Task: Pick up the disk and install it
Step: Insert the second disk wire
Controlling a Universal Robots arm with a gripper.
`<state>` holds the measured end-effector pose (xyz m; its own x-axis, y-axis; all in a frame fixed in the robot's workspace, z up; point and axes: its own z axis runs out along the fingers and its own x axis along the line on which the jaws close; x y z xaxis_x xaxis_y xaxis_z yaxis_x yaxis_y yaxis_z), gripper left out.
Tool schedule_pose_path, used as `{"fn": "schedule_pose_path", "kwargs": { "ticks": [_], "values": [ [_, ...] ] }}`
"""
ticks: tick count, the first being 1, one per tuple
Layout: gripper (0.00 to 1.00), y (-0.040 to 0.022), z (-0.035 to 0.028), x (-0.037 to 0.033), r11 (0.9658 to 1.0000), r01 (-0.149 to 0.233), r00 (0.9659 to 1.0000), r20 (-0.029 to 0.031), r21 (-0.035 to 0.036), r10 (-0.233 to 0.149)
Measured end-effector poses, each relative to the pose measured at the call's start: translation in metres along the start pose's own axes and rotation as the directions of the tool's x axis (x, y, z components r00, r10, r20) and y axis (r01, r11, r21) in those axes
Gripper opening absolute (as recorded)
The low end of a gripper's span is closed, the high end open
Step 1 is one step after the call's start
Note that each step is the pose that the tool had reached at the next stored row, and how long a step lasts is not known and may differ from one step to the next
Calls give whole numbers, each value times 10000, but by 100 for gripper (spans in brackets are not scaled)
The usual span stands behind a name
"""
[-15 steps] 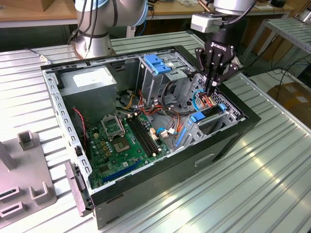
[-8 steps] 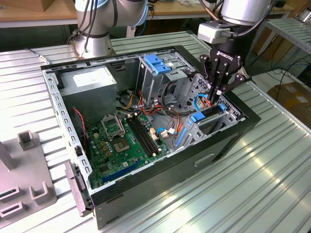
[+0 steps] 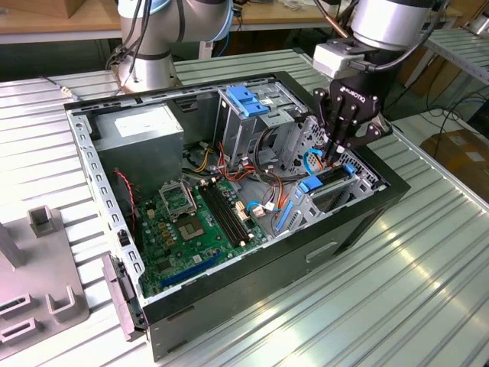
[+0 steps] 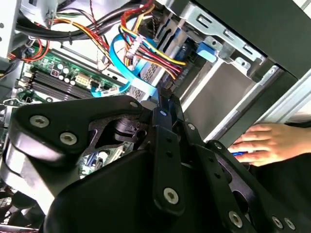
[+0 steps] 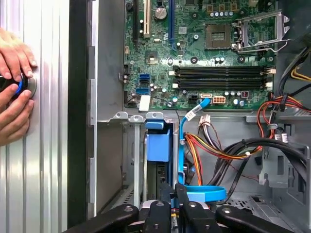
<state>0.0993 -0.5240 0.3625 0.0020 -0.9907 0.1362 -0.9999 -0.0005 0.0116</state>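
The disk (image 3: 330, 178) stands on edge in the drive bay at the end of the open computer case (image 3: 229, 306) toward the exterior view's right, dark between bright blue rails. In the first wrist view its blue rail (image 5: 158, 145) shows in the bay slot. My gripper (image 3: 334, 155) hangs straight over the disk's upper edge with its black fingers drawn together. In both wrist views the gripper (image 5: 176, 191) (image 4: 163, 99) is shut, with a looped blue cable (image 5: 204, 193) beside the tips. I cannot tell whether the tips touch the disk.
A tall metal cage with a blue latch (image 3: 246, 99), a grey box with a white label (image 3: 141, 126), the green motherboard (image 3: 195, 222) and cable bundles (image 5: 218, 145) crowd the case. A person's hand (image 5: 12, 82) rests outside the case wall. A grey fixture (image 3: 38, 283) stands at the exterior view's left.
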Motion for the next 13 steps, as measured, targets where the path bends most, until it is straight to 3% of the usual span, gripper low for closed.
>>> {"fn": "schedule_pose_path", "kwargs": {
  "ticks": [2,3,4,5,6,7,9,11,13],
  "values": [
    [16,3,19,68,10000,6,9999,109,5,-6],
    [16,6,30,103,10000,12,9996,268,6,-12],
    [16,7,36,121,10000,15,9994,344,7,-15],
    [16,8,48,155,10000,21,9988,487,8,-21],
    [16,8,55,174,10000,22,9984,564,9,-22],
    [16,8,59,182,10000,21,9981,609,9,-22],
    [16,8,59,182,10000,21,9981,612,9,-22],
    [16,9,63,200,10000,22,9978,665,9,-23],
    [16,10,67,220,10000,23,9967,809,10,-24]
  ]
}}
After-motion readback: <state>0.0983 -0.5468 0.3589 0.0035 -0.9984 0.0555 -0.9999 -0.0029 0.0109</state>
